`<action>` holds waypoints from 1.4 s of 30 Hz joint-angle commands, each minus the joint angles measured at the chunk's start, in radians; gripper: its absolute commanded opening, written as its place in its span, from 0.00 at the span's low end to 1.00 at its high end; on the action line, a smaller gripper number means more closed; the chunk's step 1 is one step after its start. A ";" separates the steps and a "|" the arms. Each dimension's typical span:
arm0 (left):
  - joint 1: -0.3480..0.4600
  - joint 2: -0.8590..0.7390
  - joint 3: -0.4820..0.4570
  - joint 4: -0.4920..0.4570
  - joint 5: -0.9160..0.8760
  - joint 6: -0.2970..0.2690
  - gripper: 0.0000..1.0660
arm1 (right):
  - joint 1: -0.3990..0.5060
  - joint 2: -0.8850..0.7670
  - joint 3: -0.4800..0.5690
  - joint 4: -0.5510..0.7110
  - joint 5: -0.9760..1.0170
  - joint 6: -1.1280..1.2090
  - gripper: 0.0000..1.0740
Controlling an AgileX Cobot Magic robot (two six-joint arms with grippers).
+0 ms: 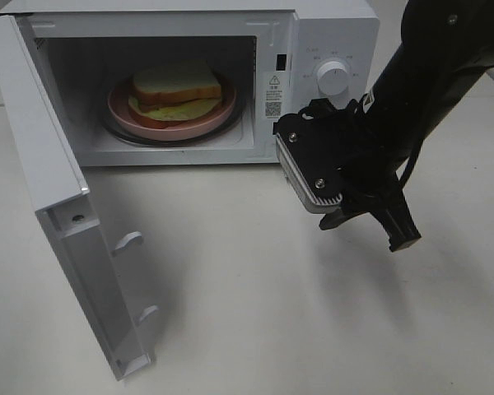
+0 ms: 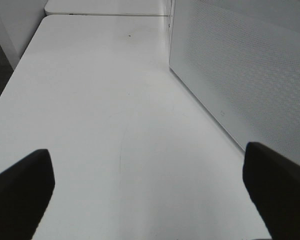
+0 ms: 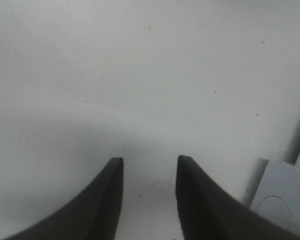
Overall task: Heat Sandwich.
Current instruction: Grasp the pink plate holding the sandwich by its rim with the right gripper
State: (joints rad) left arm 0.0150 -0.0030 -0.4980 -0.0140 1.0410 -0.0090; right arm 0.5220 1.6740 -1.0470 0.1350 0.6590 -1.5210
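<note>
**White microwave open, sandwich resting inside on its plate**

White table point(image 1: 313, 313) fills the scene and carries everything else. At its back stands the microwave point(image 1: 329, 33), its door point(image 1: 33, 123) swung fully out to the left of the high view, inner face showing. The black right arm point(image 1: 428, 82) reaches down from the upper right and hangs in front of the control panel, above the tabletop. The right gripper point(image 3: 150, 159) has its jaws parted by a modest gap, with only bare table visible between them and nothing held. The left gripper point(image 2: 147, 152) cannot be seen from the high camera; its own wrist view shows the jaws spread wide over the table, empty, near a white dotted panel point(image 2: 240, 65). Inside the oven cavity a round pink plate point(image 1: 117, 105) lies flat. On it sits the sandwich point(image 1: 177, 82), white bread over a yellow-green layer, inside the plate's rim. A white dial point(image 1: 333, 79) sits on the panel beside the arm.
</note>
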 commanded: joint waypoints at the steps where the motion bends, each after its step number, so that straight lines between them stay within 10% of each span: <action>1: -0.003 -0.022 0.003 -0.001 -0.005 -0.003 0.91 | 0.003 -0.011 -0.005 0.000 -0.004 0.049 0.52; 10: -0.003 -0.022 0.003 -0.001 -0.005 -0.003 0.91 | 0.003 -0.011 -0.005 -0.008 -0.028 0.190 0.82; 42: -0.003 -0.022 0.003 0.000 -0.005 -0.003 0.91 | 0.118 0.141 -0.264 -0.269 -0.136 0.391 0.78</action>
State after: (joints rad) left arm 0.0150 -0.0030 -0.4980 -0.0140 1.0410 -0.0090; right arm 0.6230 1.7950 -1.2810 -0.1330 0.5360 -1.1330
